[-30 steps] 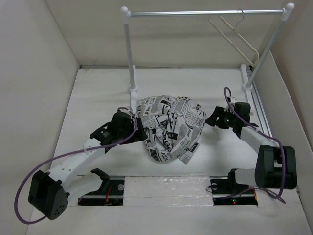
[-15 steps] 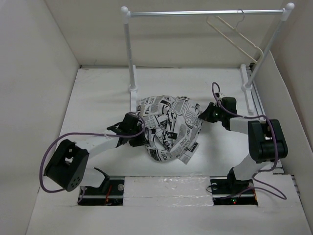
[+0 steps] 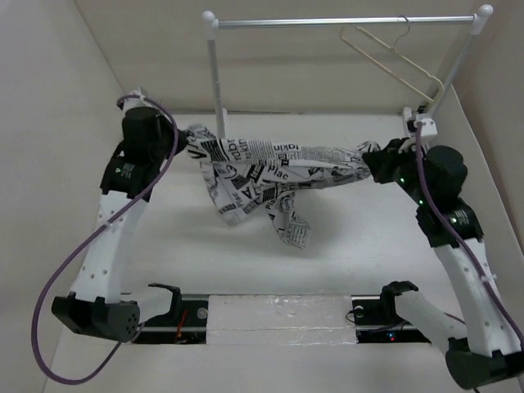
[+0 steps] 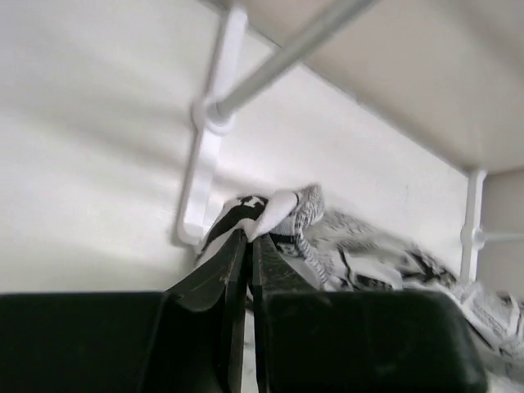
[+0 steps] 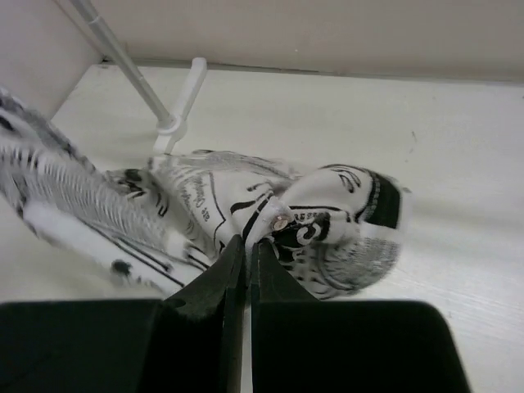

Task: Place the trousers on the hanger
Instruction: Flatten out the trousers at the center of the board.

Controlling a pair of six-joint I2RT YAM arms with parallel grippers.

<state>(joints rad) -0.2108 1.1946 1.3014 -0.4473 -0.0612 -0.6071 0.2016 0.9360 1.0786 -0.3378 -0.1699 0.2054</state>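
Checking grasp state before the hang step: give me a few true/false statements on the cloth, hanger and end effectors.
1. The left end effector and the right end effector are both shut on the trousers. True.
2. The trousers are draped over the hanger. False: the hanger hangs bare on the rail.
3. The trousers lie released in a loose heap. False: they are stretched between the two end effectors, with the middle sagging.
4. The hanger hangs near the rail's right end. True.
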